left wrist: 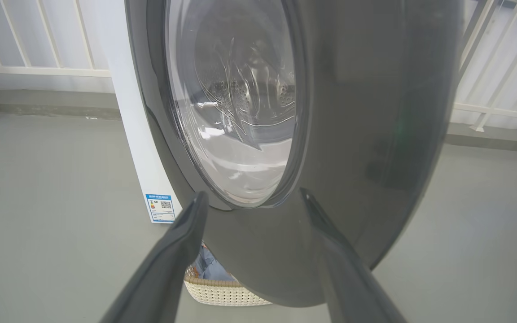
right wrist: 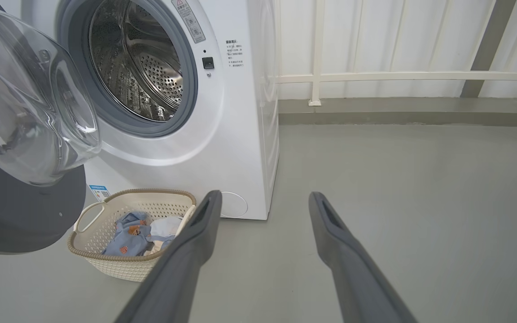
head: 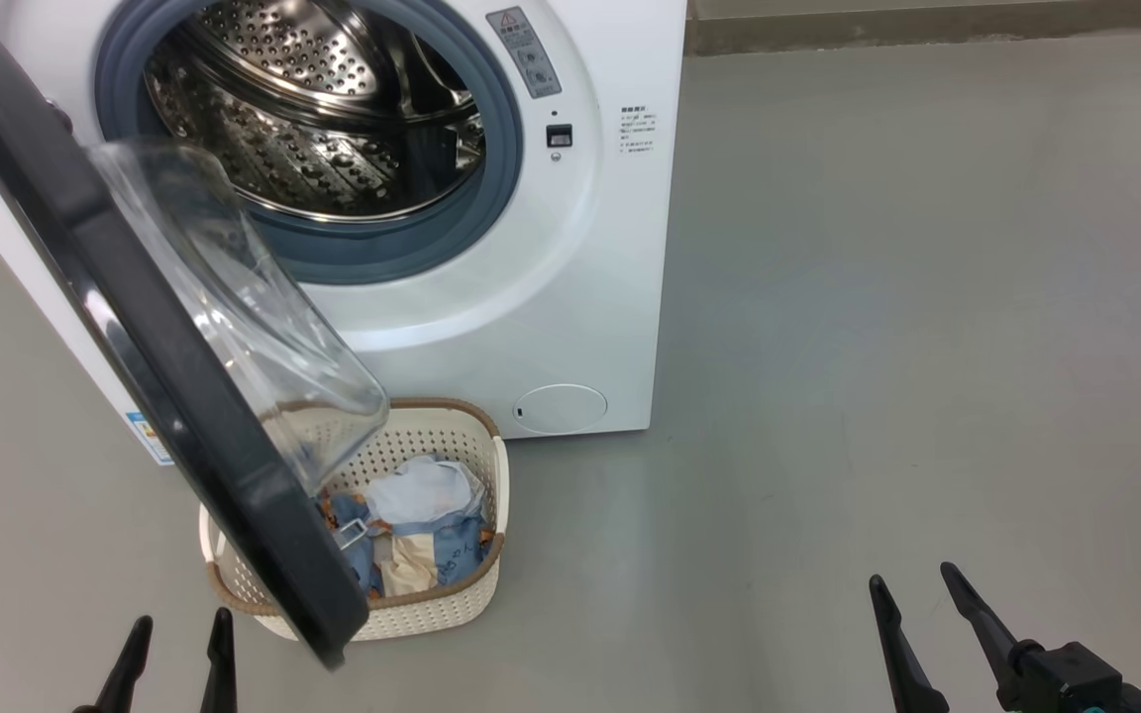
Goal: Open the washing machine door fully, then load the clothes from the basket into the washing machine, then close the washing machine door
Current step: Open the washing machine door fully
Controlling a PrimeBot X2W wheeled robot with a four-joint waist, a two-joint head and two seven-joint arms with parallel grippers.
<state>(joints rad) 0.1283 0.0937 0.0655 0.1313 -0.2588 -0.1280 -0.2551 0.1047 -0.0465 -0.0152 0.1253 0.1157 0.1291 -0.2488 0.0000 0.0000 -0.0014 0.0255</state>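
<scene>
The washing machine point(head: 570, 297) stands with its steel drum point(head: 313, 119) exposed. The washing machine door point(head: 135, 347) is swung out to the left, and its clear bowl window point(head: 234, 297) hangs over the basket point(head: 442, 604). That cream basket sits on the floor before the machine and holds the clothes point(head: 422, 525), blue printed and pale pieces. Down at the lower left my left gripper point(head: 182, 624) is open and empty, just short of the door's black outer face point(left wrist: 352, 134). My right gripper point(head: 912, 576) is open and empty over bare floor, right of the basket point(right wrist: 106, 264).
Grey floor point(head: 927, 297) spreads wide to the right of the machine. A white railing point(right wrist: 397, 76) and a low kerb point(right wrist: 397, 112) run behind. A round white flap point(head: 560, 408) sits low on the machine's front. There is a blue label point(left wrist: 162, 207) at the front's lower left corner.
</scene>
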